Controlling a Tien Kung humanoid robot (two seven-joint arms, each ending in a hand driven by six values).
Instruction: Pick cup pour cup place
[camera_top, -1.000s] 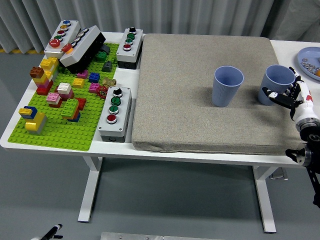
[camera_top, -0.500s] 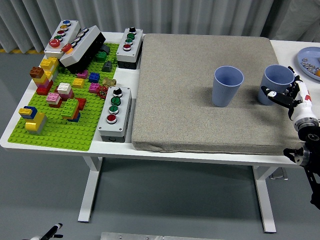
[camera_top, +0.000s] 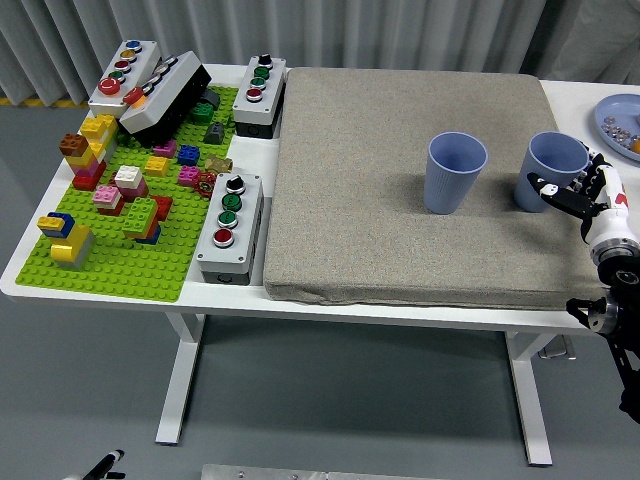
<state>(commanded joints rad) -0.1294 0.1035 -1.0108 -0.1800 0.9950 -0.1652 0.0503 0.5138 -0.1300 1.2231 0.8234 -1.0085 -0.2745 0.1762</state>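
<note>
Two blue cups stand upright on the grey mat (camera_top: 400, 200). The left cup (camera_top: 456, 172) is near the mat's middle right and the right cup (camera_top: 553, 170) is at the mat's right edge. My right hand (camera_top: 572, 190) is beside the right cup, on its lower right. Its fingers (camera_top: 546, 188) are closing on the cup, with the tips at the cup's side. At the bottom left edge, below the table, only a small tip of my left hand (camera_top: 105, 463) shows.
A green baseplate (camera_top: 130, 265) with several toy bricks fills the table's left. Button boxes (camera_top: 229, 225) stand along the mat's left side and at the back left. A blue plate (camera_top: 612, 105) with small items sits at the far right.
My right hand has begun to close on the right cup. The cup still stands straight.
</note>
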